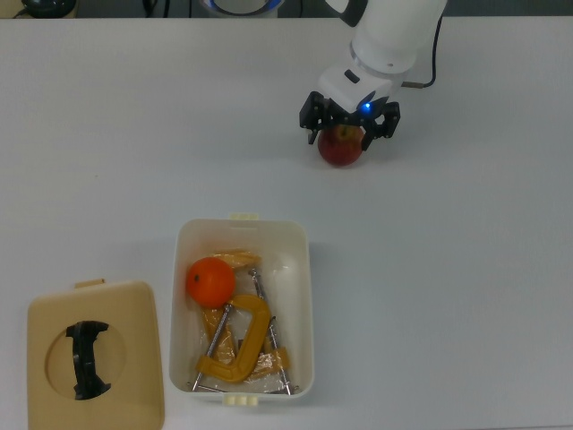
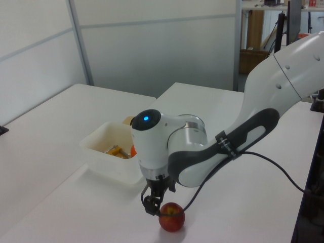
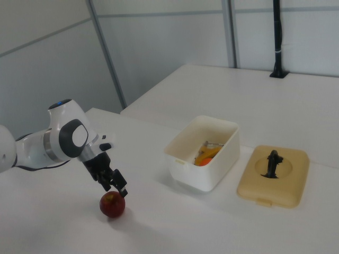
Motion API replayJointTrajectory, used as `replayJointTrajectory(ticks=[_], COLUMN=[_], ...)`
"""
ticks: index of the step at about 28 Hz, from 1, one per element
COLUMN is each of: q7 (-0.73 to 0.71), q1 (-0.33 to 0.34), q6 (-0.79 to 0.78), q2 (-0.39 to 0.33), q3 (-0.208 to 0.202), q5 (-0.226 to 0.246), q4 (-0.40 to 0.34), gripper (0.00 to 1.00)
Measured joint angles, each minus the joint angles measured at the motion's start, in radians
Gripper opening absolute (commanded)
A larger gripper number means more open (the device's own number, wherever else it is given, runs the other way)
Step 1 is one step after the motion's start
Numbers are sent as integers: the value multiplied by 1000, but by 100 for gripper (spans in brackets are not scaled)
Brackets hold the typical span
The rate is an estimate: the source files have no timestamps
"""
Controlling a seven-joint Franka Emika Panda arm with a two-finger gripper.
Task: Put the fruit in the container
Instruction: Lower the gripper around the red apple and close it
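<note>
top view: open hand straddles the apple on the table.

Nothing readable anywhere here, honestly. No labels, brand names, numbers or signs on the container or on anything near it; all the surfaces around it are blank.

I'm seeing the bright round orange sitting inside the cream-white rectangular plastic tub, in the end toward the top view's top. The dark red apple is resting on the table, well apart from the tub.
</note>
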Motion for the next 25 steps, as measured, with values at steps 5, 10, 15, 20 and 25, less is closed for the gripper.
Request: replayJointTrajectory(ticks=[5, 10, 15, 20, 25], q7=[4, 6, 8, 9, 11], q1=[21, 28, 27, 22, 10], q6=[2, 2, 20, 37, 55], q2=[0, 0, 1, 3, 3], q3=[0, 0, -3, -9, -12], q5=[-2, -13, -35, -52, -53], q4=[-27, -47, -64, -66, -64], gripper=[100, 99, 40, 0, 0])
